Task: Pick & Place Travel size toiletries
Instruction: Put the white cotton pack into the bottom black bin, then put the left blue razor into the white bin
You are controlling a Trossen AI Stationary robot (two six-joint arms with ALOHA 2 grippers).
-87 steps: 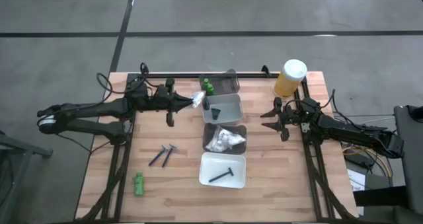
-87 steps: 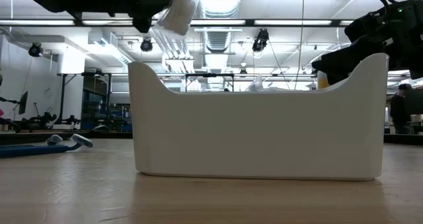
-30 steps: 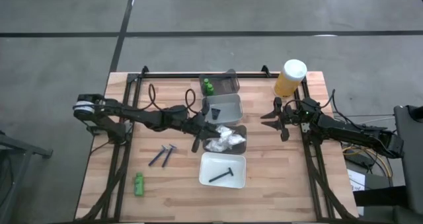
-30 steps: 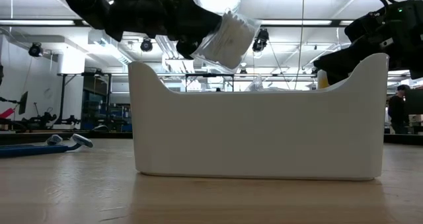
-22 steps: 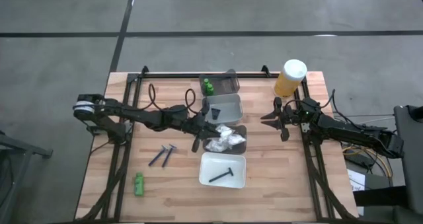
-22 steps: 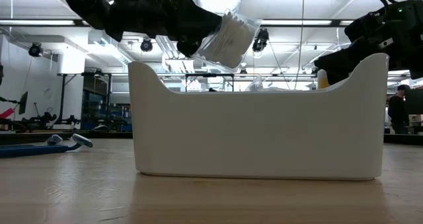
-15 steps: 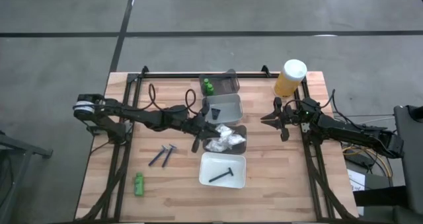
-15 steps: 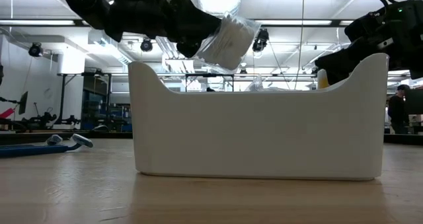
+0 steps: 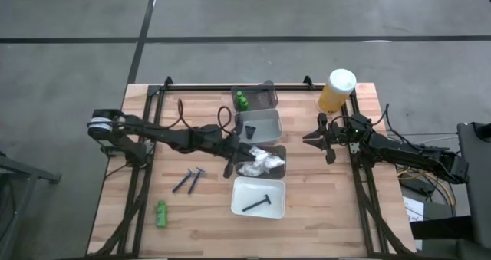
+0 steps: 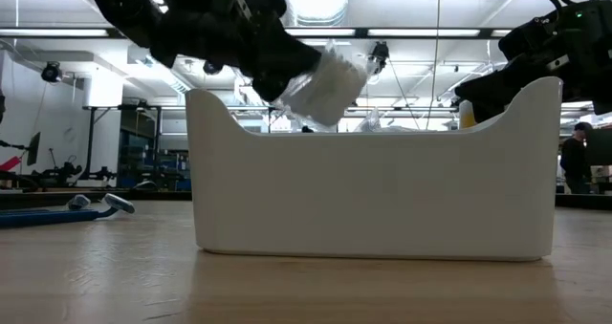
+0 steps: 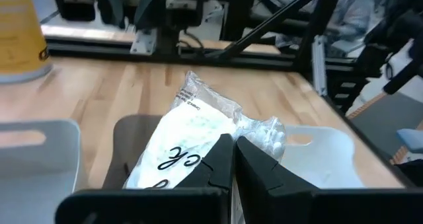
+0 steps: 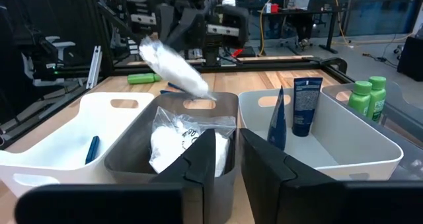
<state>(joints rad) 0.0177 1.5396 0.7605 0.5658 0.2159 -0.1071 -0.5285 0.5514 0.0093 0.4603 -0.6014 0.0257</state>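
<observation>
My left gripper (image 9: 234, 156) is shut on a white crinkly packet (image 10: 325, 85), which hangs just above the dark grey tray (image 9: 279, 170) where other white packets (image 9: 265, 162) lie. The right wrist view shows the held packet (image 12: 173, 69) over that tray's left rim. Two slim dark razors (image 9: 188, 181) and a green bottle (image 9: 161, 212) lie on the table's left part. More green bottles (image 9: 242, 100) stand in the far tray, a dark tube (image 12: 306, 105) leans in the light grey tray, and a razor (image 9: 257, 203) lies in the white tray (image 9: 278, 208). My right gripper (image 9: 310, 139) waits open at the right. My left gripper pinches the white packet between its two fingers (image 11: 218, 161) at the packet's near end (image 11: 201, 150), coming from the table's left and slanting down. The packet reaches out past the fingertips, lifted clear and tilted down toward the dark grey tray.
The four trays stand in a column down the table's middle. A big yellow white-capped container (image 9: 336, 90) stands at the far right corner. Bare wood lies between the trays and the right arm, and along the near edge.
My left gripper has dipped toward the dark grey tray and tipped further down, staying shut. The packet has come lower with it and now hangs closer to the tray's rim.
</observation>
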